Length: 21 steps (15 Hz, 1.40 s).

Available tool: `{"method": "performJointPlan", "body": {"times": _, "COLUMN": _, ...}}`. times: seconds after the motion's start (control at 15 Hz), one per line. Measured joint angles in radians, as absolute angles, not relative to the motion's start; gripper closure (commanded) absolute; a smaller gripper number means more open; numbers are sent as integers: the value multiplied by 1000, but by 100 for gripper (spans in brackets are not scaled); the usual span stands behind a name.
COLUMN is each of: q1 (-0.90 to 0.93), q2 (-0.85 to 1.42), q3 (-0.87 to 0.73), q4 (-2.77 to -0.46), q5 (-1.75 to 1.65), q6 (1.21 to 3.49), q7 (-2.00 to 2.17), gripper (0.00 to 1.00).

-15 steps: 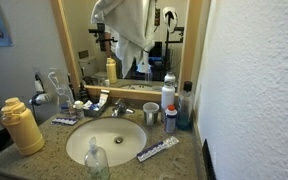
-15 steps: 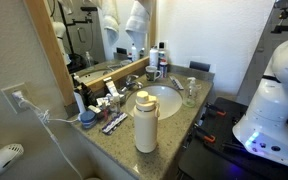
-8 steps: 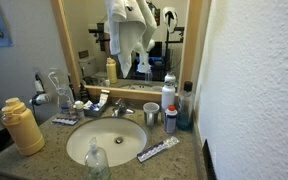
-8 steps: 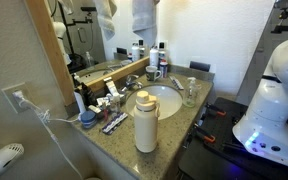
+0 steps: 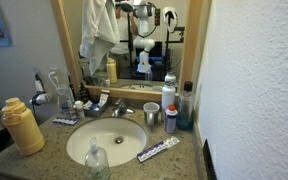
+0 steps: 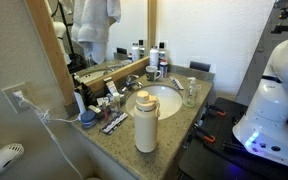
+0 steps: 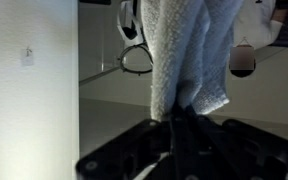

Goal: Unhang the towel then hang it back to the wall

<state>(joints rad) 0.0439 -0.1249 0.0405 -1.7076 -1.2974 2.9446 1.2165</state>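
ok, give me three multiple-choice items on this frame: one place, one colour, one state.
1. Where does the yellow bottle stand?
A. on the counter beside the sink
B. inside the sink
C. on the floor

2. What colour is the towel?
A. red
B. pale grey-white
C. dark blue

3. What state is the towel in?
A. folded on the counter
B. lying in the sink
C. gripped by the tool

Answers:
1 A: in an exterior view the bottle stands on the granite next to the basin.
2 B: the wrist view shows pale terry cloth.
3 C: the bunched end runs into the closed tool.
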Motion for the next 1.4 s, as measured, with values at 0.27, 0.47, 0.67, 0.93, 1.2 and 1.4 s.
{"method": "performJointPlan", "body": {"times": 0.27, "q1": 43, "q2": -101, "q3": 25, "q4": -1696, "q5": -1293, "q6": 3034, "q7": 1203, "gripper": 99}}
{"method": "performJointPlan", "body": {"times": 0.47, "q1": 37, "q2": -100, "q3": 23, "q4": -1687, "q5": -1309, "q6": 3039, "q7": 1207, "gripper": 99}}
{"method": "performJointPlan", "body": {"times": 0.67, "q1": 19, "q2": -89, "q3": 9, "q4": -1666, "q5": -1367, "q6": 3035, "q7": 1258, "gripper": 99}}
{"method": "performJointPlan", "body": {"times": 0.93, "q1": -19, "q2": -57, "q3": -22, "q4": -1638, "q5": -1475, "q6": 3007, "q7": 1361, "gripper": 99}}
{"method": "performJointPlan", "body": {"times": 1.2, "q1": -33, "q2": -21, "q3": -35, "q4": -1635, "q5": -1540, "q6": 2997, "q7": 1419, "gripper": 99}}
{"method": "performJointPlan", "body": {"times": 1.4, "q1": -24, "q2": 3, "q3": -27, "q4": -1636, "q5": -1551, "q6": 2997, "q7": 1422, "gripper": 99}}
